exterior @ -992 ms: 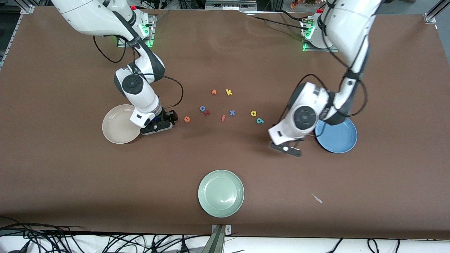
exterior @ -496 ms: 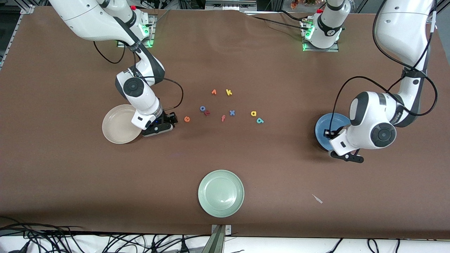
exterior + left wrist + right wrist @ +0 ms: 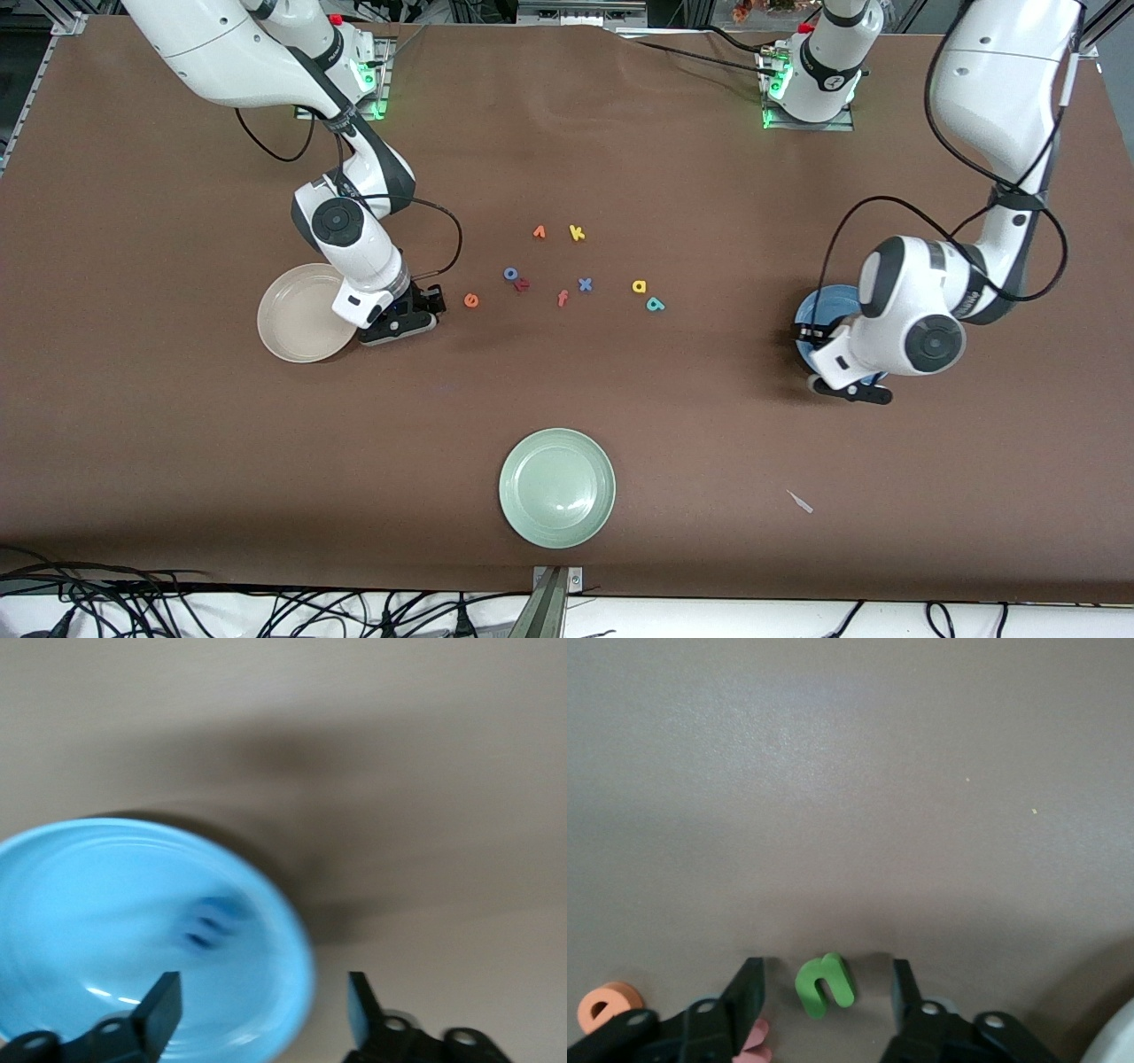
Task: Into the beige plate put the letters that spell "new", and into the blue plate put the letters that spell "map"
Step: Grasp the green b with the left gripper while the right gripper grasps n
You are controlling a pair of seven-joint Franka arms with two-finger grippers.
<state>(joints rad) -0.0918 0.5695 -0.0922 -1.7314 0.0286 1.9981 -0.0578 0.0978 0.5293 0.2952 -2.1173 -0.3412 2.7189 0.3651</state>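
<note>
My right gripper (image 3: 826, 992) is down at the table beside the beige plate (image 3: 297, 315), open. The green n (image 3: 824, 985) lies flat between its fingers with a gap on each side. The pink w (image 3: 753, 1041) peeks out by one finger, and the orange e (image 3: 471, 300) lies a little toward the other letters. My left gripper (image 3: 261, 1010) hangs open over the rim of the blue plate (image 3: 106, 930). A small dark blue letter (image 3: 213, 921), blurred, lies in that plate. The yellow a (image 3: 639, 286) and teal p (image 3: 655, 304) rest on the table.
Loose letters lie mid-table: blue o (image 3: 511, 274), red r (image 3: 523, 284), orange f (image 3: 562, 298), blue x (image 3: 585, 284), orange v (image 3: 539, 232), yellow k (image 3: 577, 233). A pale green plate (image 3: 556, 487) sits nearest the front camera. A small scrap (image 3: 800, 501) lies near it.
The left arm swung away from the a and p to over the blue plate, then eased slightly back. The right arm stayed by the beige plate, shifting only a little.
</note>
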